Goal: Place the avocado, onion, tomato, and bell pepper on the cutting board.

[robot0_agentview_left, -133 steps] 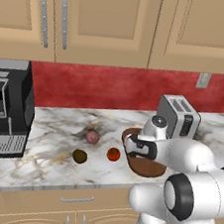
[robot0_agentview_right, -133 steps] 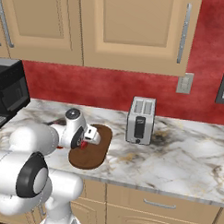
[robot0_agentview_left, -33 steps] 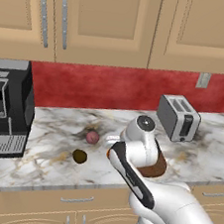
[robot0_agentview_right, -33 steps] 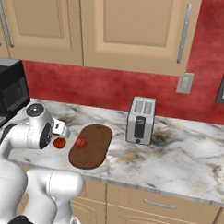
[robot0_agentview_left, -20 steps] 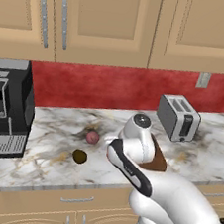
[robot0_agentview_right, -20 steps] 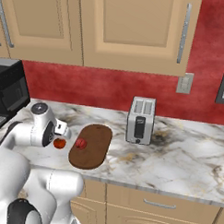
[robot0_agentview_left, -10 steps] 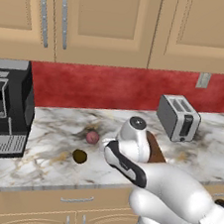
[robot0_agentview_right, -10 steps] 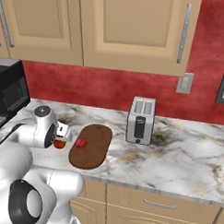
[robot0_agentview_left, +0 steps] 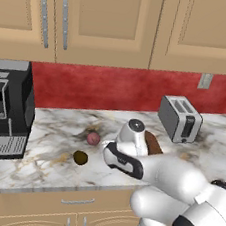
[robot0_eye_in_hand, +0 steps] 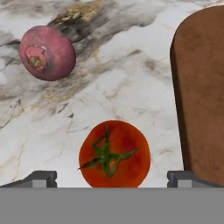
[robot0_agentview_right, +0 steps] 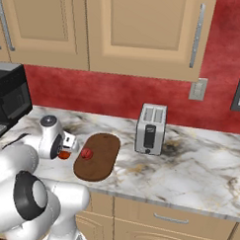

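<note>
In the hand view, the tomato sat at the bottom centre on bare marble, between the two dark fingertips standing wide apart at the lower left and lower right corners; neither tip touched it, and nothing was held. The right-hand tip stood at the curved edge of the cutting board, which filled the right side of the frame. Open counter lay between the tomato and that edge, and more of it stretched up to the onion in the upper left.

In the right base view, the gripper hung low just left of the board, over the tomato, with a red bell pepper already lying on the board's left part. The toaster stood beyond the board, apart from it.

In the left base view, the avocado lay left of centre, the onion just behind it, both well clear of the coffee machine at the left edge.
</note>
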Available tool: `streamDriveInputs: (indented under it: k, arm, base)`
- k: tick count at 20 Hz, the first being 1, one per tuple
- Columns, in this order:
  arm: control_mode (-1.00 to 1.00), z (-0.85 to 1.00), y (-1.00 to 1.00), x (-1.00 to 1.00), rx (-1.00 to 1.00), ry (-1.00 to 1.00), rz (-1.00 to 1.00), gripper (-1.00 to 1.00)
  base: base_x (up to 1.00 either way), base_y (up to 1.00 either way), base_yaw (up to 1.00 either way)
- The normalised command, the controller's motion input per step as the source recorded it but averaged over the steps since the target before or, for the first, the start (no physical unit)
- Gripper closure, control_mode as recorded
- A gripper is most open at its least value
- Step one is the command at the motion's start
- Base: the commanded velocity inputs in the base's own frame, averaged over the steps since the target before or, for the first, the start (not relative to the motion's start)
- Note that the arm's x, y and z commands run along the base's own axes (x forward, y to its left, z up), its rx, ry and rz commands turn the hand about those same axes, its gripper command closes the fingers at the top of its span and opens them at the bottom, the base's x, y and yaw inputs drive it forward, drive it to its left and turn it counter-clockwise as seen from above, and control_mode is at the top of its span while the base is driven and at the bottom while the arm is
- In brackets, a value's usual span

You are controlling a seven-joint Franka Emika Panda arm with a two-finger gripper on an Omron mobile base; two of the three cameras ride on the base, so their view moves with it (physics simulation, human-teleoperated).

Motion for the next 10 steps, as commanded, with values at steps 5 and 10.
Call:
streamDriveInputs:
  k: [5, 10]
  arm:
    - [-1.00, -0.18, 0.00, 0.07, 0.00, 0.00, 0.00, -1.00]
    - [-1.00, -0.18, 0.00, 0.07, 0.00, 0.00, 0.00, -1.00]
  base:
    - [0.00, 0.00, 0.00]
    - [0.00, 0.00, 0.00]
